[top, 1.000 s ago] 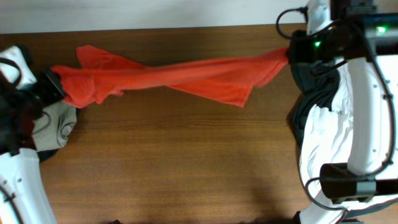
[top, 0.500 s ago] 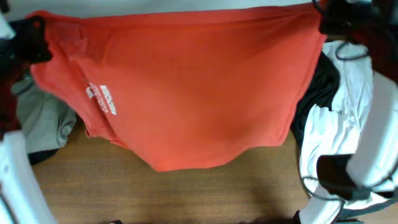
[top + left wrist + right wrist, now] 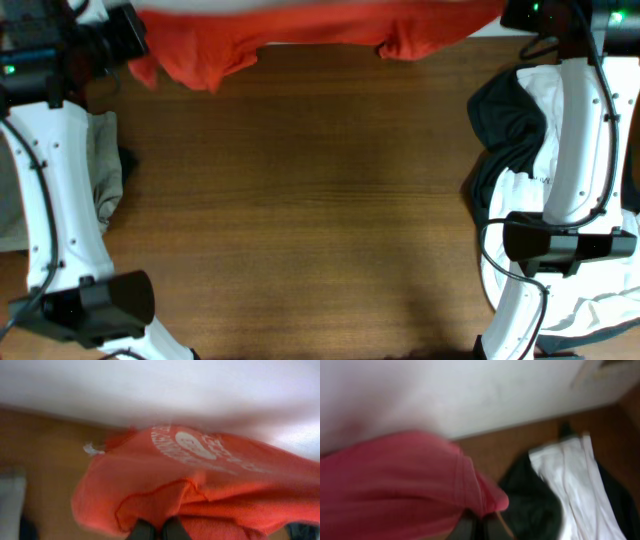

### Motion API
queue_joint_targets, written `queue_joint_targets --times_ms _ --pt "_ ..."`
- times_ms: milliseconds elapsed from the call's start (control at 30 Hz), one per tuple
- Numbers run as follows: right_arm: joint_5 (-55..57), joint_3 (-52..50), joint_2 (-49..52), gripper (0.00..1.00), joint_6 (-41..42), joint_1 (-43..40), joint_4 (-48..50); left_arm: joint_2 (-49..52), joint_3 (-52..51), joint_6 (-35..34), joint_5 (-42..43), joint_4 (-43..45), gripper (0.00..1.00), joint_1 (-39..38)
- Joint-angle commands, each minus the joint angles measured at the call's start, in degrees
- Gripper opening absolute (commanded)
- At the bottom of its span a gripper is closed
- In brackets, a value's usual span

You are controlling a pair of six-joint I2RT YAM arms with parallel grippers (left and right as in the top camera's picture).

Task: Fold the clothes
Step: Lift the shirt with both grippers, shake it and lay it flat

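Brown wood is filling the near and middle ground, the surface [image 3: 300, 230] running wide between the two white arms. On the left side a grey garment [image 3: 102, 165] is lying crumpled beside the left arm. Over on the right a black shirt [image 3: 508, 118] is sitting bunched on top of a white shirt [image 3: 515, 195], and the white one is spreading down along the right arm towards the near edge. Now to the far edge, and here is the main event: the red-orange T-shirt [image 3: 300, 25] is stretching in a long band from one far corner to the other, its folds drooping lowest near the left end. Whether those folds are touching the wood, I cannot tell. The left hand [image 3: 156, 531] is clenching a gathered hem of the cloth, fingers pressed together with fabric bulging above them, and the white lettering [image 3: 192, 447] is showing just beyond, blurred. The right hand [image 3: 479, 529] is pinching the opposite end the same way, fingers closed tight on a seamed edge, with the black and white shirts lying off to its side.
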Motion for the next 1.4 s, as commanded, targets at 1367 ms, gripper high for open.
queue_joint_targets --times_ms 1367 --pt "-9.4 -89.8 -26.2 0.05 8.2 -1.2 43.9 -17.2 -62.6 0.3 2.4 14.3 0.00 12.5"
